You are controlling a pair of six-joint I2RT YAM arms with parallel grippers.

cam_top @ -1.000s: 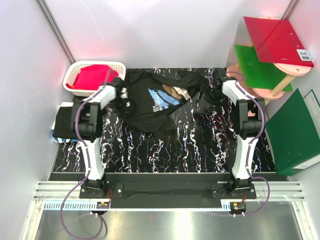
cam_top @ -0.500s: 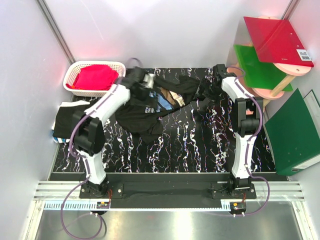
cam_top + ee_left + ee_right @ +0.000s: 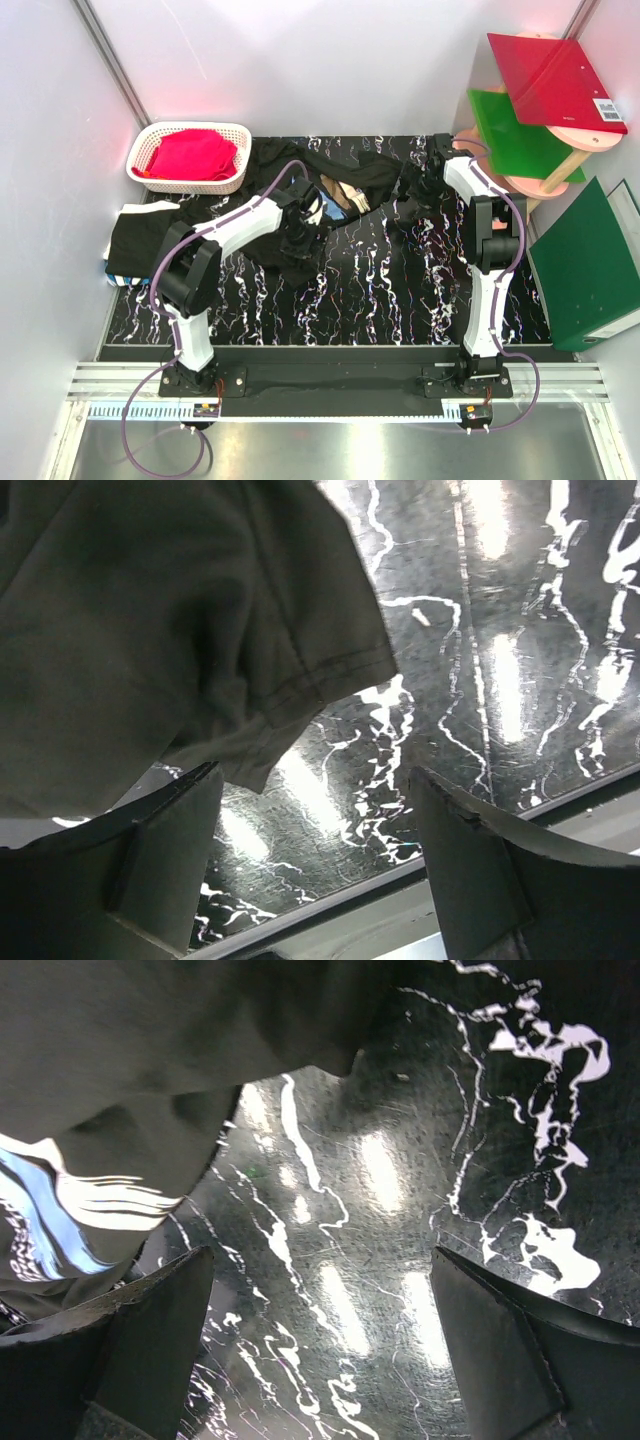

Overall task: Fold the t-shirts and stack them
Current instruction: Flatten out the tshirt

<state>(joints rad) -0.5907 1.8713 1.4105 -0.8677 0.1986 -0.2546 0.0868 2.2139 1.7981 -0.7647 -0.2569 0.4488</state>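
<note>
The crumpled t-shirt (image 3: 372, 175) lies in a loose heap at the back middle of the black marbled table (image 3: 380, 290), between my two arms. It is black and bunched up. Some pale and tan printing shows near its middle, and part of the blue brush-stroke print (image 3: 45, 1210) peeks out from a fold. My left gripper (image 3: 310, 870) sits over the heap's left side with its fingers (image 3: 170, 850) spread apart and nothing between them. A hemmed sleeve (image 3: 300, 670) hangs just ahead of them over bare table. My right gripper (image 3: 320, 1360) is at the heap's right edge, spread wide and also holding nothing, with the cloth's edge draped just beyond its fingertips. A second shirt (image 3: 135, 245), folded flat and black, rests at the table's left edge, in front of the white basket (image 3: 146, 152) that holds a red cloth (image 3: 195, 155).
</note>
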